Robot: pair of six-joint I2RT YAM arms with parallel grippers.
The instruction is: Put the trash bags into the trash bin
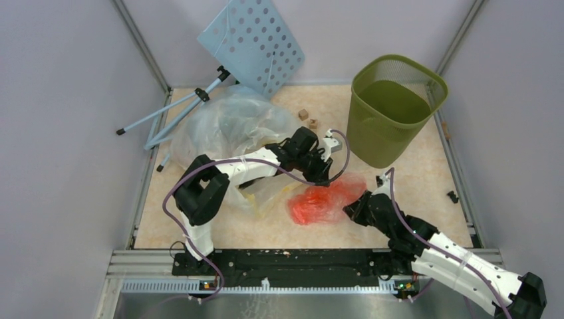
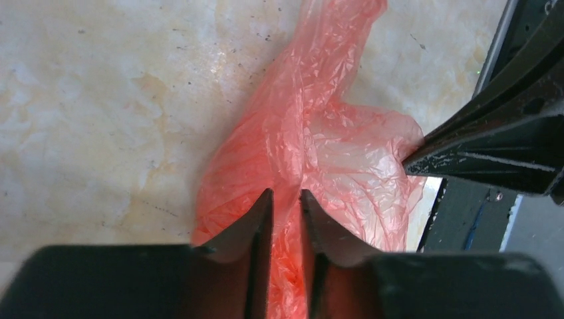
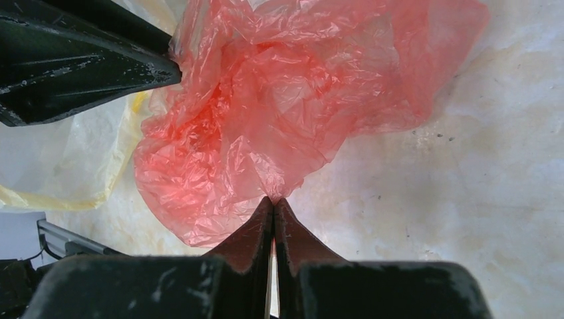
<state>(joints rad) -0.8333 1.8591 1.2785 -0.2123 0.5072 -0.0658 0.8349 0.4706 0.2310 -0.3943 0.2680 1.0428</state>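
Observation:
The red-pink trash bag (image 1: 324,199) lies crumpled on the table in front of the olive-green trash bin (image 1: 392,109), which stands upright at the back right. My left gripper (image 1: 323,175) is at the bag's far edge; in the left wrist view (image 2: 286,197) its jaws are nearly closed with a fold of the bag (image 2: 319,139) between them. My right gripper (image 1: 352,210) is at the bag's near right edge; in the right wrist view (image 3: 274,201) its jaws are shut, pinching the bag's (image 3: 266,100) edge at the tips.
A large clear bag with a pale-yellow rim (image 1: 226,129) lies under the left arm. A light-blue perforated board (image 1: 256,40) on a stand leans at the back left. Two small wooden cubes (image 1: 307,118) sit left of the bin. A small black object (image 1: 452,197) is near the right rail.

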